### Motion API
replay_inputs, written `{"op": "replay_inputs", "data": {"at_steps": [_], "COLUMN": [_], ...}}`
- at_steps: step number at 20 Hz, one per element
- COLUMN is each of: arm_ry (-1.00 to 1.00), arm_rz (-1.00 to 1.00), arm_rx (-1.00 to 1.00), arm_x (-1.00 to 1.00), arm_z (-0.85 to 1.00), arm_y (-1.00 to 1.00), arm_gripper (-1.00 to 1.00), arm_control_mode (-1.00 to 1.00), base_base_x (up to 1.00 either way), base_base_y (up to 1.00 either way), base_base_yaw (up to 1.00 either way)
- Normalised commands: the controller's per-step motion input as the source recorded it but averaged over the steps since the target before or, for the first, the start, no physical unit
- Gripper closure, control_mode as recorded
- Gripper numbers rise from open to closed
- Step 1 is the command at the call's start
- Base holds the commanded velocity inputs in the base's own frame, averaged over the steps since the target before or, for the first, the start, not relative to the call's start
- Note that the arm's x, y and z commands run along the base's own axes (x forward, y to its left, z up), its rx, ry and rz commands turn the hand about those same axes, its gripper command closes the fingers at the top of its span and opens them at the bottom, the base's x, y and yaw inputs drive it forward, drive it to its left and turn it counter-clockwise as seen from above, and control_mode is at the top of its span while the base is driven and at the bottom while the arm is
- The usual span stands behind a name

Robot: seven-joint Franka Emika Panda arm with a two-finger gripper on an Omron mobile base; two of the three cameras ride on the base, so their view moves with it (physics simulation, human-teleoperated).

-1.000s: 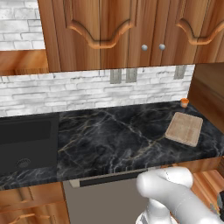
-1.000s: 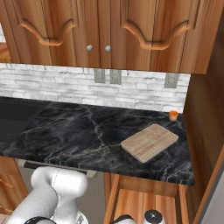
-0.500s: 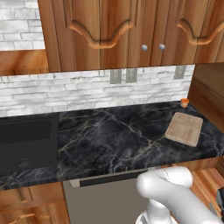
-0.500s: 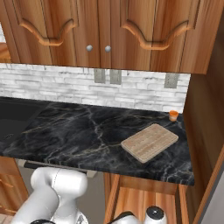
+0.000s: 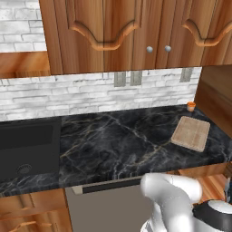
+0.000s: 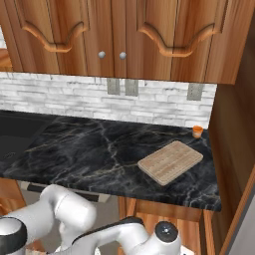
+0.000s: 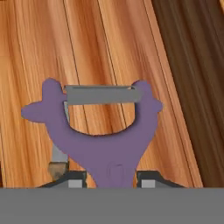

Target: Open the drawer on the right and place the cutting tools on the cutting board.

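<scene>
A purple T-shaped cutting tool [image 7: 100, 140] with a grey blade across its top fills the hand view. Its handle sits between the two fingertips of my gripper [image 7: 112, 181], which is shut on it. Below it lies the light orange-wood floor of the open drawer [image 7: 109, 43], with a darker wall along the right. A small grey and brown piece [image 7: 57, 162] pokes out behind the tool's left side; what it is cannot be told. The tan cutting board [image 5: 191, 133] [image 6: 170, 161] lies bare at the right end of the black counter. The drawer [image 6: 191, 234] stands open under the counter there, with my arm reaching down into it.
A small orange cup [image 5: 191, 106] [image 6: 197, 131] stands behind the board by the brick wall. A dark sink [image 5: 27, 145] is set into the counter at the left. Wooden wall cabinets [image 6: 112, 35] hang above, and a tall wooden side panel [image 6: 234, 149] closes off the right.
The arm's wrist has risen a little over the open drawer in the right base view. The board and cup have not moved.
</scene>
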Motion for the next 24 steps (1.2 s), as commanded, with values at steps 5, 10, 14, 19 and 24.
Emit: {"op": "replay_inputs", "data": {"at_steps": [5,10,14,19,24], "arm_ry": [-0.18,-0.19,-0.16,-0.05,-0.19], "arm_rz": [-0.13,-0.09,-0.07,-0.01,-0.12], "arm_rx": [-0.03,-0.01,-0.05,0.00,0.00], "arm_x": [0.11,0.36,0.46,0.03,0.39], "arm_z": [1.00,1.00,0.72,0.27,1.00], "arm_y": [0.97,0.87,0.63,0.07,0.38], "arm_gripper": [1.00,1.00,1.00,1.00,1.00], "arm_control_mode": [-1.00,-1.00,-1.00,-1.00,-1.00], "base_base_x": [0.00,0.00,0.00,0.00,0.00], "base_base_y": [0.00,0.00,0.00,0.00,0.00], "base_base_yaw": [0.00,0.00,0.00,0.00,0.00]}}
